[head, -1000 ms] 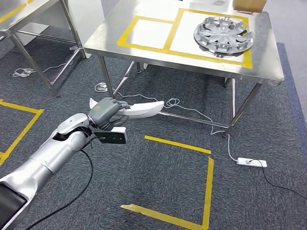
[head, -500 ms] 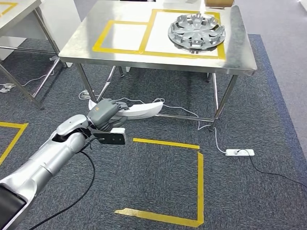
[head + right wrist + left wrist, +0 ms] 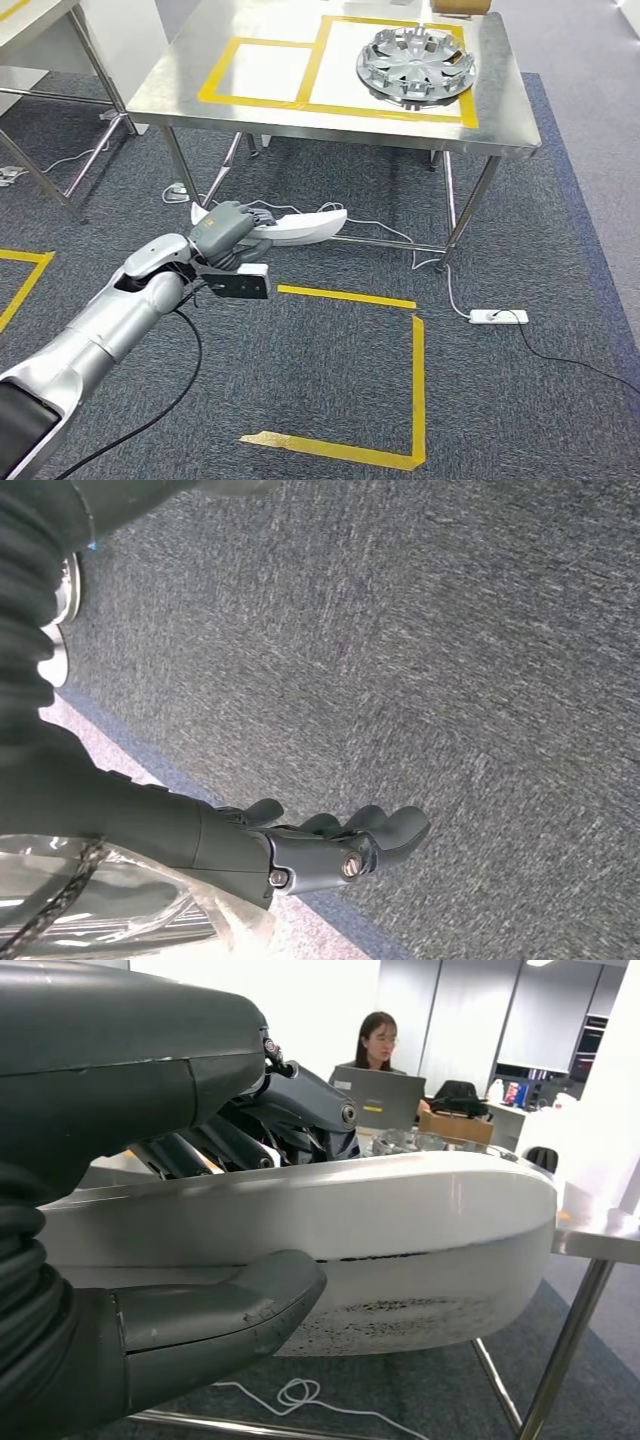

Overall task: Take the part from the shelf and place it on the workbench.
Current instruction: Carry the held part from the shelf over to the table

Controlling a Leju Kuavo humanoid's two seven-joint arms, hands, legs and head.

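The left hand [image 3: 223, 232] is wrapped tight around the long white part [image 3: 302, 226], holding it out in the air in front of the workbench [image 3: 483, 140], lower than its near edge. The right hand [image 3: 332, 845] hangs over the carpet holding nothing, fingers gently curled. The carrying step looks nearly done. Next, I think, the part must go up and onto the workbench, maybe into the yellow square [image 3: 256, 70] beside the wheel cover [image 3: 415, 62].

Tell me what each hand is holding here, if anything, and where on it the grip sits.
The left hand grips a long white curved part near one end, thumb under, fingers over; the rest juts toward the workbench. The right hand holds nothing.
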